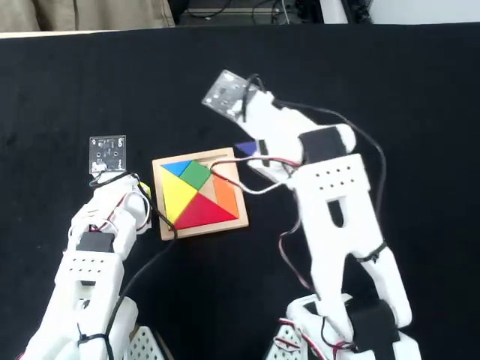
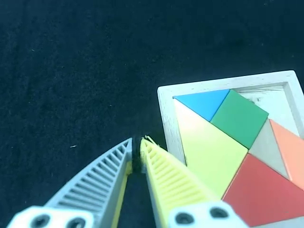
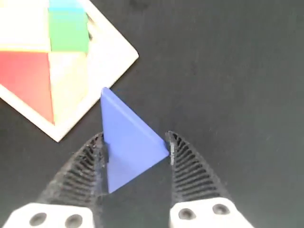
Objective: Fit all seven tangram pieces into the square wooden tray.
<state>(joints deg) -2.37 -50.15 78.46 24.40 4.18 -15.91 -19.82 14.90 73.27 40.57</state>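
Note:
The square wooden tray [image 1: 234, 222] lies mid-table and holds a light blue triangle [image 1: 177, 167], a green square [image 1: 196, 175], a yellow triangle [image 1: 177, 196], a red triangle [image 1: 204, 214] and an orange piece [image 1: 226, 194], with bare wood near its far right corner. My right gripper [image 3: 136, 151] is shut on a dark blue triangle [image 3: 125, 145], held just off the tray's far right corner [image 3: 124, 53]; the blue triangle [image 1: 246, 148] peeks out beside the arm. My left gripper [image 2: 137, 147] is shut with nothing in it, beside the tray's left rim [image 2: 166, 123].
Black cloth covers the table [image 1: 390, 90]. The right arm [image 1: 337, 202] reaches past the tray's right side and the left arm [image 1: 97, 247] lies along its left. Cables [image 1: 255, 184] trail over the tray's right edge.

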